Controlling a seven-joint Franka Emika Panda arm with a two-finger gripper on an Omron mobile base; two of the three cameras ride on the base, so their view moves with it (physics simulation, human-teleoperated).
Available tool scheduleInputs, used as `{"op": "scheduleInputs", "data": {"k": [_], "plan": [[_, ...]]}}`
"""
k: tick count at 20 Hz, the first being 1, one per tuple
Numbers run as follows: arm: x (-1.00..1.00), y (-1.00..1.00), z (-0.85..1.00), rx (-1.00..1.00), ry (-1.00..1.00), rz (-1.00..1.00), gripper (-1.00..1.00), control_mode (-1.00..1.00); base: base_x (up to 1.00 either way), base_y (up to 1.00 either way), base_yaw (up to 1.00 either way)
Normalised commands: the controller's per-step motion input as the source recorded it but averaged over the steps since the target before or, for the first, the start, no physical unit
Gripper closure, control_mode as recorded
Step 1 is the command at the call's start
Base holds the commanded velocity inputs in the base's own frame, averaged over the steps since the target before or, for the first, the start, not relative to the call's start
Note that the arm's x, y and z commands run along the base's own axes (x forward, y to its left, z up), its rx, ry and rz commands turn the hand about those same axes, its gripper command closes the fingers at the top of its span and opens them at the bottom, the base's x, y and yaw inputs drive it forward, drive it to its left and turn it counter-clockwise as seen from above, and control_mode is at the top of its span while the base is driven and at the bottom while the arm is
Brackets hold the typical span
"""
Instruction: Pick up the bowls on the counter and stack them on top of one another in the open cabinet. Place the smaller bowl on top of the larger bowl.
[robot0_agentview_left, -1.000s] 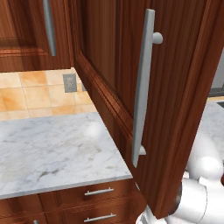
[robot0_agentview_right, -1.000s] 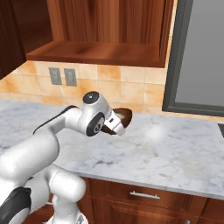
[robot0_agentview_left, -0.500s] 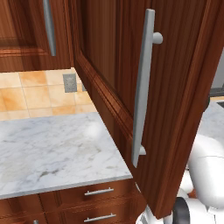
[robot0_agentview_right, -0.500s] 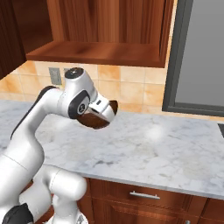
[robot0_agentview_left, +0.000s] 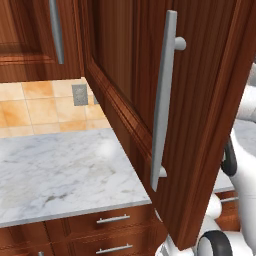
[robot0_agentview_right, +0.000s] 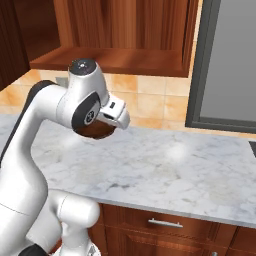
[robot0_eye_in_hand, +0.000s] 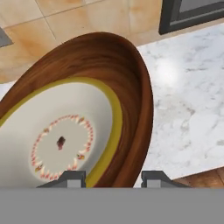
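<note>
Item: gripper (robot0_eye_in_hand: 112, 177) — jaws partly closed across the rim of a brown wooden bowl (robot0_eye_in_hand: 131, 87), a smaller cream-and-yellow one inside, held clear above the counter (robot0_agentview_right: 165, 170). Open cabinet (robot0_agentview_right: 115, 57) shelf lay higher and behind the hand; carry probably ran upward and back.

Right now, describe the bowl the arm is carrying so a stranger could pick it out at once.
Start at the white marble counter under the open cabinet. Above the counter's left part hangs the arm's tool, its tips straddling the bowl's rim. The bowl is dark brown wood inside and out, and in it sits a smaller white bowl with a mustard-yellow rim and a ring of small red marks around the centre.
</note>
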Motion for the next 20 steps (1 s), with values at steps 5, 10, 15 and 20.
{"op": "scheduleInputs", "data": {"k": [5, 10, 15, 20], "plan": [[-0.36, 0.11, 0.69, 0.12, -0.23, 0.12, 1.00, -1.00, 0.00, 0.00, 0.00], [-0.36, 0.17, 0.63, 0.13, -0.27, 0.09, 1.00, -1.00, 0.00, 0.00, 0.00], [-0.05, 0.18, 0.22, 0.13, -0.25, 0.00, 1.00, -1.00, 0.00, 0.00, 0.00], [0.06, 0.19, 0.27, 0.11, -0.18, -0.08, 1.00, -1.00, 0.00, 0.00, 0.00]]}}
